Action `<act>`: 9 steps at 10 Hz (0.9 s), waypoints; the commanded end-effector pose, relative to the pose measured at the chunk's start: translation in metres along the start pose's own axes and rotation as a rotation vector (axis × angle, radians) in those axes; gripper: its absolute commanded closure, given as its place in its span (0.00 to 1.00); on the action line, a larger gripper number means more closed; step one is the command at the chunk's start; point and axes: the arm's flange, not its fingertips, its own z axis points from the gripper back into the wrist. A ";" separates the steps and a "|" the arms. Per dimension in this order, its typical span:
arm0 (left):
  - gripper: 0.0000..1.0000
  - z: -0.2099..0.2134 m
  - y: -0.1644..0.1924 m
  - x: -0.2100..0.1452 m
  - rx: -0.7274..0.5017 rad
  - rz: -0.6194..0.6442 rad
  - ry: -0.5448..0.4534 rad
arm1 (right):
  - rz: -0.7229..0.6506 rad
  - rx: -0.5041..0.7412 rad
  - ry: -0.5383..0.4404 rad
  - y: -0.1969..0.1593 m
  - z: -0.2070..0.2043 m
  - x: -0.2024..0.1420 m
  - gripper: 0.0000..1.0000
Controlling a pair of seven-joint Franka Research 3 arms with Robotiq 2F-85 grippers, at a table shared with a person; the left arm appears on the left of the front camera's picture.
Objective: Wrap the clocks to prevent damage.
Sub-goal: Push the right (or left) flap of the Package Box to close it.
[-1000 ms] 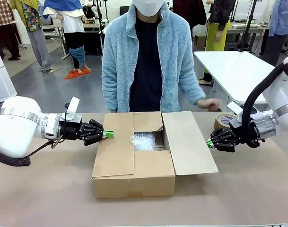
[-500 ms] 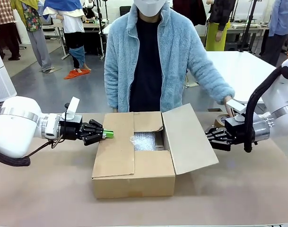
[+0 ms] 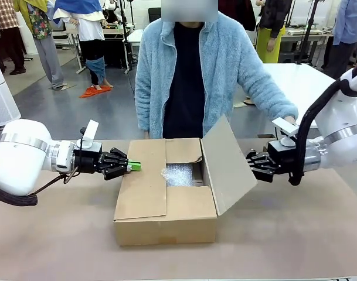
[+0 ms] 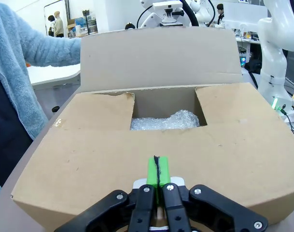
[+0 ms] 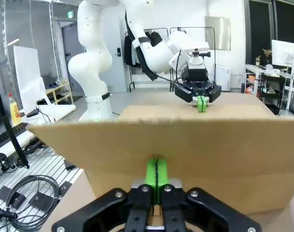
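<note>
On the desk (image 3: 295, 234), front view, we see a brown cardboard box (image 3: 166, 225) holding a clear bubble-wrap bundle (image 3: 179, 174). From the left wrist, we see the left end effector (image 4: 158, 166) clenched empty, resting on the flat flap (image 4: 103, 154). From the right wrist, the right end effector (image 5: 157, 166), clenched empty, touches the raised flap (image 5: 219, 145).

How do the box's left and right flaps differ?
The left flap lies flat over the box; the right flap stands tilted, half raised. The shut left hand sits at the left flap's edge; the shut right hand touches the right flap's outside. Both are plain brown cardboard.
</note>
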 end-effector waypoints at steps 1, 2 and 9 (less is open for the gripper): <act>1.00 -0.001 -0.001 -0.005 0.003 -0.001 0.009 | 0.025 -0.039 0.030 -0.020 -0.021 0.000 0.99; 1.00 -0.001 -0.001 -0.005 0.003 -0.001 0.009 | 0.028 -0.054 0.042 -0.030 -0.029 0.002 0.99; 1.00 -0.001 -0.001 -0.005 0.003 -0.001 0.009 | 0.025 -0.054 0.109 -0.064 -0.070 -0.008 0.99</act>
